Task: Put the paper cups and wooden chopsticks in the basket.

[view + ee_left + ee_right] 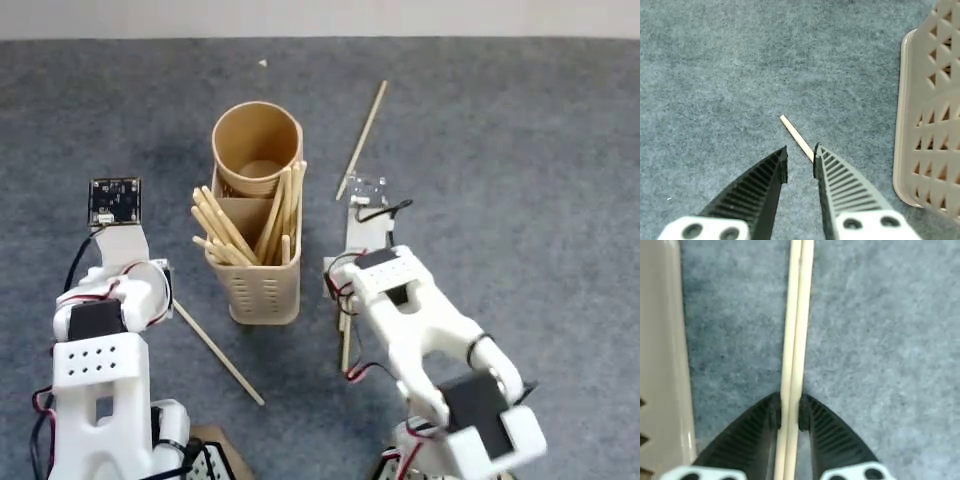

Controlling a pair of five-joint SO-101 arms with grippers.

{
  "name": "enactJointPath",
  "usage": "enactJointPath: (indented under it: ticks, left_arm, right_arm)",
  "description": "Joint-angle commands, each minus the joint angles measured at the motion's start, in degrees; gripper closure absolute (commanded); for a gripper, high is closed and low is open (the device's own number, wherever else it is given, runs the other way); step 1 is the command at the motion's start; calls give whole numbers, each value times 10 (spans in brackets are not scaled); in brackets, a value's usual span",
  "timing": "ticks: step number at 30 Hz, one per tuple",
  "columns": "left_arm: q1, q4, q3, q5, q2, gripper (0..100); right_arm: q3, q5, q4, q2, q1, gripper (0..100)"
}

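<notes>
A beige basket holds a brown paper cup and several wooden chopsticks. My right gripper, just right of the basket, is shut on a pair of chopsticks lying on the carpet; one end sticks out under the arm. My left gripper is open, low over the near end of a single chopstick that runs on toward the table's front. Another chopstick lies at the back right.
Grey carpet covers the table. The basket's wall stands close beside my left gripper. A brown object shows at the front edge by the left arm's base.
</notes>
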Motion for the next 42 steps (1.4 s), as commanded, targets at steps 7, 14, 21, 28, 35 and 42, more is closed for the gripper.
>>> enactJointPath:
  ticks: [7, 14, 21, 28, 35, 42]
  left_arm:
    - [9, -8, -2, -4, -8, 877]
    - [9, -9, -2, -4, -8, 878]
    - [9, -9, -2, -4, -8, 878]
    - [9, -9, -2, -4, -8, 879]
    - [9, -9, -2, -4, -8, 879]
    - [9, -9, -2, -4, -8, 879]
  right_arm:
    - [-57, 0, 37, -410, 65, 994]
    - [-85, 0, -146, -547, 65, 994]
    - [-86, 64, -189, -534, -58, 994]
    - [-110, 198, -209, -451, -160, 994]
    - [-107, 198, -210, -401, -160, 991]
    - [-108, 197, -207, -402, -160, 978]
